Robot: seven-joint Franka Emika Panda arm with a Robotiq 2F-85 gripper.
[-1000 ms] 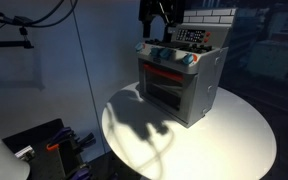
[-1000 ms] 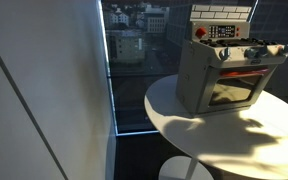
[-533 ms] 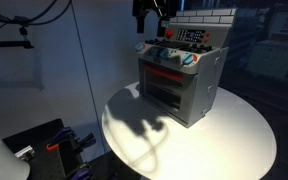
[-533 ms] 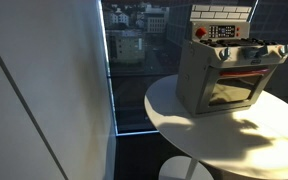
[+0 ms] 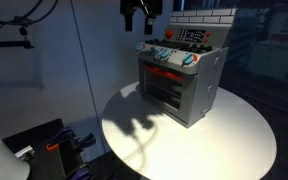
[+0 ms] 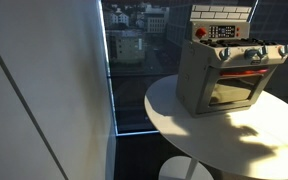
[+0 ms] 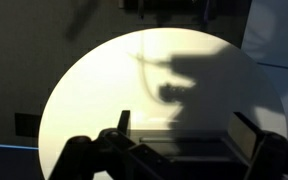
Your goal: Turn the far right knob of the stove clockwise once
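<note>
The stove (image 5: pixel 180 78) stands on the far part of a round white desk (image 5: pixel 234 132), its glass door and red strip turned towards the desk's near left edge in an exterior view. Its brick-patterned back wall rises behind a sloped panel that bears a row of small knobs. The far right knob (image 5: pixel 189 61) sits at the right end of that row, near the stove's right front corner. It is too small to show how it is turned. In an exterior view (image 6: pixel 280 49) the same knob lies at the right end of the panel, above the door window.

The hand (image 5: pixel 139 18) hangs in the air above and to the left of the stove, well apart from the panel and touching nothing. In the wrist view the hand (image 7: pixel 184 138) comes in from the bottom edge. Its two fingers (image 7: pixel 119 130) are spread wide, with part of the stove and desk top seen between them, so it holds nothing. The shadow (image 7: pixel 179 78) of arm and cable falls across the bright desk (image 7: pixel 84 95), and it also shows on the near left part of the desk in an exterior view (image 5: pixel 139 130).
</note>
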